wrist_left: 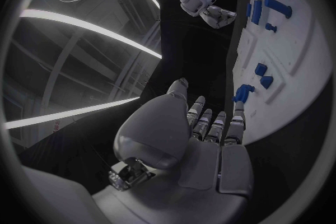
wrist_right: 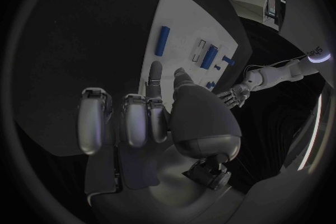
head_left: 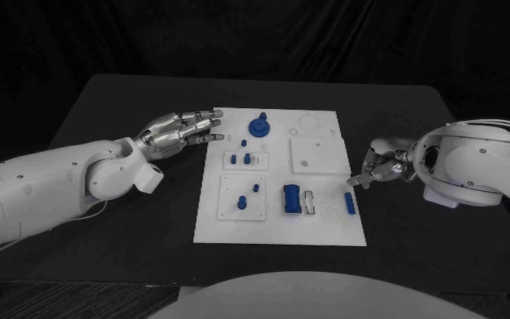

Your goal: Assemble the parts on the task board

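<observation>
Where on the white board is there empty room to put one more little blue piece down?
The task board is bare along its near edge, below the blue block and the slim blue bar. The far right corner, right of the round blue knob, holds only pale outlines. The left side is crowded with small blue pegs. The left robot hand hovers at the far left edge.

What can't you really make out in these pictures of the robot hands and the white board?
- Small blue parts, head view: too small to tell if they stand in holes or lie loose.
- Left robot hand, left wrist view: fingertips at the board's edge; contact cannot be judged.
</observation>
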You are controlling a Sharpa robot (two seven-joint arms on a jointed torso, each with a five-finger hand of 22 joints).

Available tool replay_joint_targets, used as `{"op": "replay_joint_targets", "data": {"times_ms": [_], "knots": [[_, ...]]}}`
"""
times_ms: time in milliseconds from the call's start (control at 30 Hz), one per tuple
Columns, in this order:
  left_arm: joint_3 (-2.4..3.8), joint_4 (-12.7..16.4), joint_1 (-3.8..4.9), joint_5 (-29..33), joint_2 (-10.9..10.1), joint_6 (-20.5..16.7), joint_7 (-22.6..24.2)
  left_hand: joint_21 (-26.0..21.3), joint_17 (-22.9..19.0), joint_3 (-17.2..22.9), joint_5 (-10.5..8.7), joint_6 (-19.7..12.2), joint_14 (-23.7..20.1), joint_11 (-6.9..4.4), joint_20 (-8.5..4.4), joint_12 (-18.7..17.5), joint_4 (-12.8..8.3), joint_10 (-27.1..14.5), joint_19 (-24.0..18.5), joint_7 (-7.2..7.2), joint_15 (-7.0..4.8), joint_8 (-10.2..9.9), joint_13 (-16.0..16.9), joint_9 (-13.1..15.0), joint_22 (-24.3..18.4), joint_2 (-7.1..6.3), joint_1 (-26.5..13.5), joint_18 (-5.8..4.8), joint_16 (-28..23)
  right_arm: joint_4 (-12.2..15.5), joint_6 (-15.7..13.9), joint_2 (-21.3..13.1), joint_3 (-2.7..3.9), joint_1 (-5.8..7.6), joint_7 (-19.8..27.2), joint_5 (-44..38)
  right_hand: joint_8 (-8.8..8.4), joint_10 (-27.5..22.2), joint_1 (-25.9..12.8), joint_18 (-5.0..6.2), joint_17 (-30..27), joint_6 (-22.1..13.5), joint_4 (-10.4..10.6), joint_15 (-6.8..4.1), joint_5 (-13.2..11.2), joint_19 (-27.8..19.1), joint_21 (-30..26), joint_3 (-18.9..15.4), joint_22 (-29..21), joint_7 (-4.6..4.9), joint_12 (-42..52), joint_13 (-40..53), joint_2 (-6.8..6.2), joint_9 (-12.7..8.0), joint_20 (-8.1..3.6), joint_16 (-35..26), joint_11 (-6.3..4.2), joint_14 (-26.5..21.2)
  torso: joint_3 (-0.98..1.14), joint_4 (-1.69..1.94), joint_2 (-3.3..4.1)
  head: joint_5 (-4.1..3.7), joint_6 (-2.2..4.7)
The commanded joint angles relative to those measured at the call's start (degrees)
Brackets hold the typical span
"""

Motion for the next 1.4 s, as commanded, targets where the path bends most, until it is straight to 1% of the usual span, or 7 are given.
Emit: {"op": "replay_joint_targets", "data": {"times_ms": [33, 333, 533, 667, 833, 1100, 1400], "knots": [[0.05, 0.0, -0.07, 0.3, 0.1, 0.4, 0.7, 0.3, 0.1, 0.0, -0.1, 0.2, 0.1, 0.01, -0.01, 0.2, 0.3, 0.4, 0.4, 0.06, 0.1, 0.2, 0.1, 0.1, -0.1, 0.16, -0.4, 0.55, 0.2, -0.4, 1.6, 0.5, 0.04, -0.64, -1.8, -0.3, 1.58, 5.9, -2.0, -0.14, 5.3, 0.1, 1.3, -0.56, -3.1, 2.8, 0.4, -0.8, 12.3, -0.6, 0.2, 15.1, 0.5, 2.3, -0.51, 0.5, -0.56, 4.4, 0.03, 0.05, 0.02, -0.22, -0.01], [0.05, 0.1, -0.07, 0.3, 0.1, 0.5, 0.7, 0.3, 0.1, 0.0, -0.04, 0.1, 0.0, 0.08, 0.0, 0.2, 0.3, 0.4, 0.4, 0.09, 0.1, 0.2, 0.1, 0.1, -0.2, 0.17, -0.3, 0.54, 0.2, -1.1, 1.7, 2.0, 0.04, -2.2, -1.9, -0.3, 1.42, 5.9, -2.1, -0.17, 5.3, -0.7, 1.3, -0.58, -2.5, 2.8, 0.5, -0.9, 12.4, -0.54, 0.2, 15.1, 0.97, 2.8, -0.58, 0.5, -0.54, 4.4, -0.02, -0.06, 0.11, 0.03, -0.01], [0.05, 0.1, -0.07, 0.3, 0.0, 0.6, 0.6, 0.3, 0.1, 0.0, -0.04, 0.0, 0.0, 0.11, 0.01, 0.2, 0.3, 0.4, 0.4, 0.1, 0.1, 0.2, 0.1, 0.1, -0.2, 0.19, -0.3, 0.54, 0.2, -1.5, 1.4, 3.0, 0.05, -3.3, -1.9, -0.1, 1.22, 5.9, -1.1, -0.13, 5.0, -1.1, 0.2, -0.58, 0.3, 2.7, 0.4, -0.6, 12.3, -0.53, 0.2, 15.1, 1.29, 3.2, -0.6, 0.5, -0.49, 4.4, -0.06, 0.16, 0.08, -0.02, -0.01], [0.05, 0.2, -0.08, 0.3, 0.0, 0.6, 0.6, 0.3, 0.1, 0.0, -0.04, 0.0, 0.0, 0.11, 0.01, 0.2, 0.3, 0.4, 0.4, 0.1, 0.1, 0.2, 0.1, 0.1, -0.2, 0.19, -0.3, 0.54, 0.2, -1.7, 1.5, 3.4, 0.05, -3.75, -2.0, 0.0, 0.62, 5.9, 0.4, -0.1, 4.8, -1.7, -1.2, -0.53, 3.7, 2.6, 0.3, -0.2, 12.3, -0.4, 0.2, 15.1, 1.27, 3.2, -0.57, 0.4, -0.42, 4.3, -0.04, 0.02, 0.06, 0.1, -0.01], [0.05, 0.2, -0.08, 0.3, -0.1, 0.7, 0.6, 0.3, 0.1, 0.0, -0.04, 0.0, 0.0, 0.11, 0.01, 0.2, 0.3, 0.4, 0.4, 0.1, 0.1, 0.2, 0.1, 0.1, -0.2, 0.19, -0.3, 0.54, 0.2, -1.9, 1.7, 3.9, 0.05, -4.1, -2.0, 0.0, -1.45, 5.9, 3.3, -0.01, 4.3, -3.3, -3.6, -0.29, 9.2, 2.5, 0.0, 1.2, 12.1, -0.02, 0.2, 15.1, 1.05, 2.1, -0.4, 0.3, -0.15, 4.2, -0.1, 0.1, 0.08, -0.13, -0.01], [0.05, 0.2, -0.08, 0.3, -0.1, 0.7, 0.5, 0.3, 0.1, 0.1, -0.03, 0.0, 0.0, 0.16, 0.01, 0.2, 0.2, 0.4, 0.3, 0.11, 0.09, 0.2, 0.0, 0.0, -0.3, 0.19, -0.3, 0.53, 0.2, -2.6, 3.0, 4.6, 0.05, -4.63, -2.2, 0.0, -5.38, 5.9, 6.8, 0.12, 3.5, -4.7, -7.1, 0.35, 11.4, 2.2, -0.6, 4.6, 11.9, 0.97, 0.2, 15.1, 0.13, -1.4, 0.17, 0.0, 0.59, 4.1, -0.07, 0.01, 0.04, -0.01, -0.01], [0.05, 0.3, -0.09, 0.3, -0.1, 0.8, 0.4, 0.3, 0.1, 0.1, -0.03, 0.0, 0.0, 0.16, 0.01, 0.2, 0.2, 0.4, 0.3, 0.11, 0.09, 0.2, 0.0, 0.0, -0.3, 0.19, -0.3, 0.53, 0.2, -3.0, 3.2, 5.8, 0.05, -5.43, -2.3, 0.0, -8.11, 5.9, 9.9, 0.32, 1.4, -5.4, -11.5, 0.92, 15.1, 1.9, -1.6, 8.7, 11.6, 1.88, 0.2, 15.1, -1.2, -4.5, 0.69, -0.8, 1.36, 3.7, -0.09, -0.01, 0.05, 0.17, -0.01]]}}
